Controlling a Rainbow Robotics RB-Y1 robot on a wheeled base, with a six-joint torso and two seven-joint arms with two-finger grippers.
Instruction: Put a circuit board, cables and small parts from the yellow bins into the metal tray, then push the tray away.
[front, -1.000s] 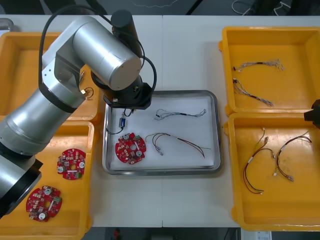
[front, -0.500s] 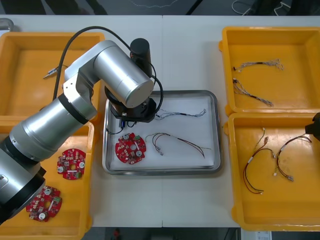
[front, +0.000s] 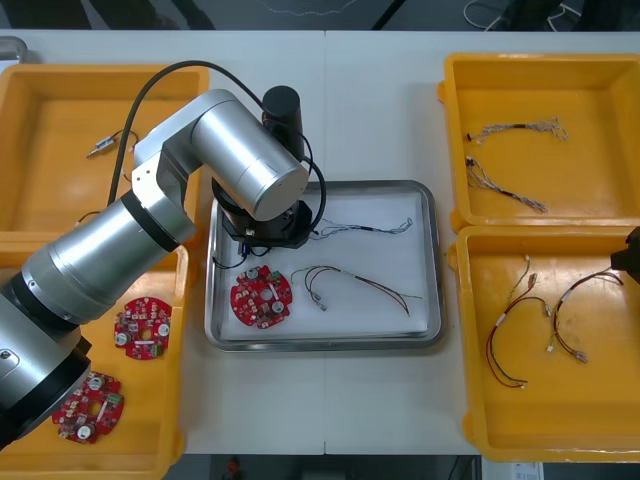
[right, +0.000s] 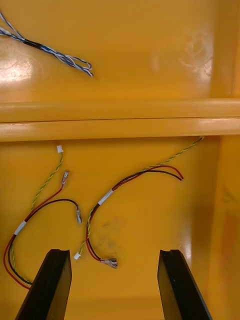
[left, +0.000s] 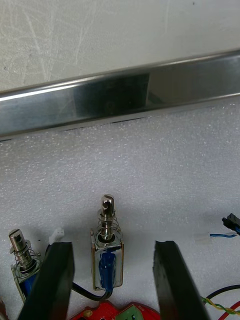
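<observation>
The left hand is low inside the metal tray, its fingers wide apart, with a small metal part lying free between them and a second small part just beside. Further out in the tray lie a circuit board, a blue and white cable and a red and yellow cable, so the filling looks nearly done. The right hand waits wide open over a yellow bin at the bench's right side. I judge that mainly the push is left.

Silver cylindrical arm, black joints, looping black cable, black fingers
</observation>
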